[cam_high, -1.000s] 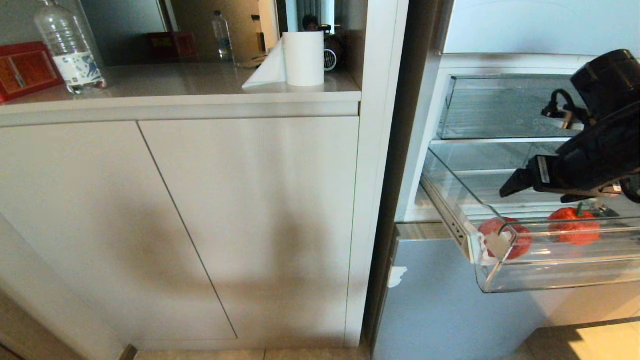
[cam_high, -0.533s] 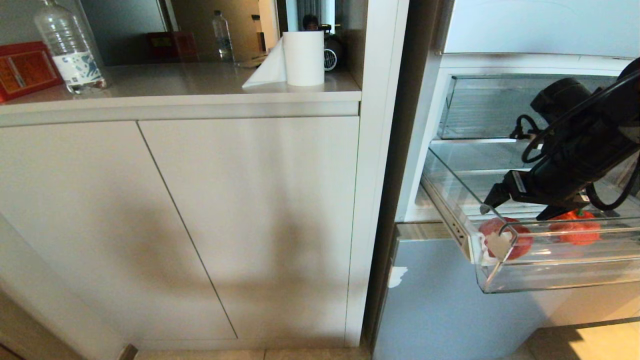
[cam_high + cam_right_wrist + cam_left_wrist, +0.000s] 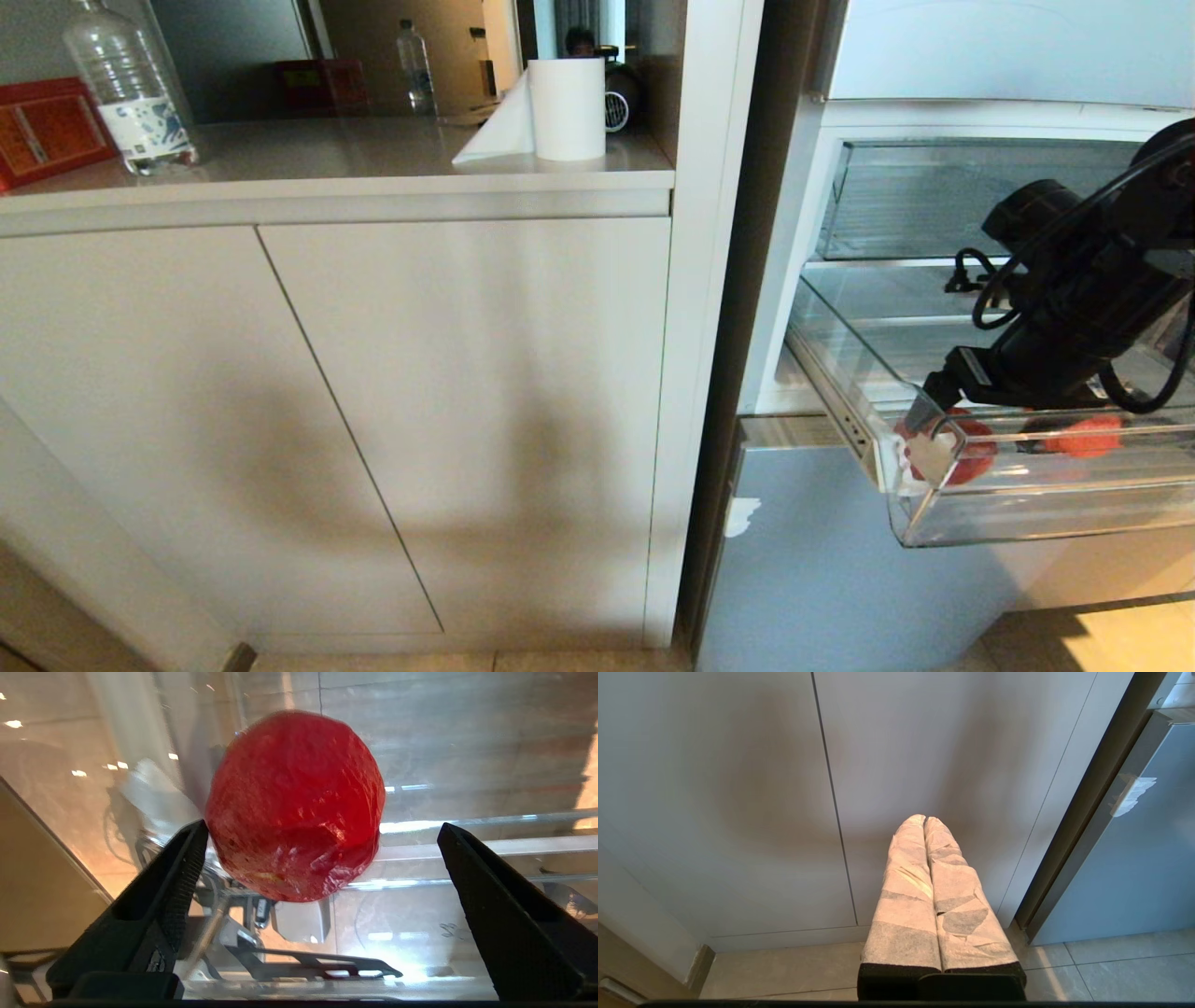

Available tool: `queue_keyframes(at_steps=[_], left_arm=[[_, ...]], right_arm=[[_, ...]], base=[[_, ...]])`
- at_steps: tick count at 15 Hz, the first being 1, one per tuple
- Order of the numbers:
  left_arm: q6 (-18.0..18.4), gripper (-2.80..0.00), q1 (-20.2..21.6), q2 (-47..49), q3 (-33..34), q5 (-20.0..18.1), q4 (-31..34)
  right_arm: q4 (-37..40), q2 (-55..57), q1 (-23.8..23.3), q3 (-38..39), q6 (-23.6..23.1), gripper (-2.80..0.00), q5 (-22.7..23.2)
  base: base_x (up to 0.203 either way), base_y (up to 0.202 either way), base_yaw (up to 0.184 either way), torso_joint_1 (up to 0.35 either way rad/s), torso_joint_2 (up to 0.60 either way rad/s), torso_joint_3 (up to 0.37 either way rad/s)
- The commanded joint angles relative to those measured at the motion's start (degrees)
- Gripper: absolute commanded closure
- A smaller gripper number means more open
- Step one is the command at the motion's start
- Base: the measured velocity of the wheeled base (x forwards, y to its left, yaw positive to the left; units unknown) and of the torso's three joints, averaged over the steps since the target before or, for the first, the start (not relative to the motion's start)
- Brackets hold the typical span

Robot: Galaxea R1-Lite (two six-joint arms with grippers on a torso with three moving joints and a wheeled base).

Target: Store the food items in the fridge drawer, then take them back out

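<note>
The red fruit (image 3: 294,807) sits between my right gripper (image 3: 322,835) fingers, and I have not closed on it: the fingers stand spread wide, one fingertip (image 3: 194,844) just beside or barely touching the fruit's side, the other well clear of it. I hold nothing. In the head view my right gripper (image 3: 934,397) reaches down into the fridge drawer (image 3: 1027,509), its tip at the round red fruit (image 3: 971,453) lying in the drawer's front left corner, behind the clear front wall. A second red-orange item (image 3: 1083,434) lies further to the right in the same drawer, partly hidden by my arm. The drawer is pulled out from the open fridge, with another clear bin (image 3: 924,201) on the shelf above it. My left gripper (image 3: 924,823) hangs parked low in front of the grey cabinet doors (image 3: 738,788), its padded fingers pressed together and empty. On the counter (image 3: 373,177) to the left stand a paper towel roll (image 3: 567,109) and a plastic bottle (image 3: 131,89).
</note>
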Motion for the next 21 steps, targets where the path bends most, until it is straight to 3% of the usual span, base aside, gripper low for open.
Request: queue_keyframes(at_steps=[1,11,21], left_arm=[[0.0,0.00,0.0,0.1,0.1,0.0,0.0],[0.0,0.00,0.0,0.1,0.1,0.0,0.0],[0.0,0.00,0.0,0.1,0.1,0.0,0.0]], right_arm=[[0.8,0.0,-1.4,0.1,-0.5,-2.80,0.0],[3.7,0.7,-2.0,-0.1,-4.4,-2.80,0.1],[-2.1,3.2,-1.5,-0.1,-4.5,-2.80,0.0]], base=[[0.000,0.000,0.000,0.000,0.00,0.000],[0.000,0.000,0.000,0.000,0.00,0.000],[0.000,0.000,0.000,0.000,0.00,0.000]])
